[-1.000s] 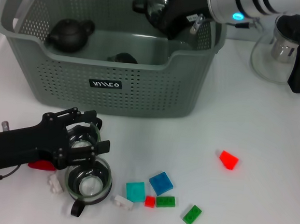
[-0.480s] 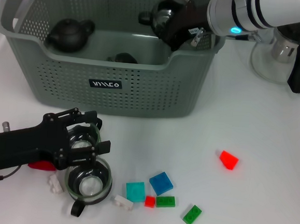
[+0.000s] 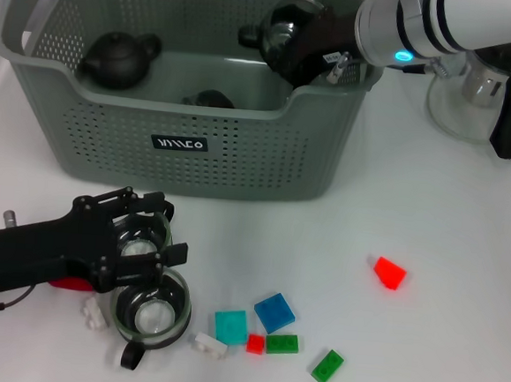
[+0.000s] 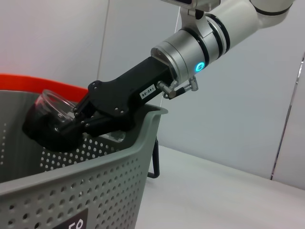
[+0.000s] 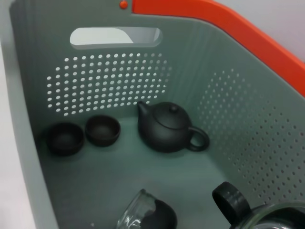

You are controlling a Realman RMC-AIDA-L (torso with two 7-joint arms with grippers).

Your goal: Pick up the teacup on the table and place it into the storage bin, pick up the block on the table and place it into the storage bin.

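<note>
The grey storage bin stands at the back of the table. In its right end my right gripper is shut on a dark round glass teacup; the left wrist view shows that gripper clamping the teacup inside the bin, below its rim. At the front left my left gripper sits low around a glass teacup. A second glass teacup stands just in front of it. Several blocks lie on the table: red, blue and teal.
Inside the bin are a black teapot and two dark cups. A glass pitcher with a black handle stands at the back right. Small green and white blocks lie near the front edge.
My right gripper, with the dark teacup in it, has shifted a little to the right and lower in the bin's right end. The left arm has not moved.
</note>
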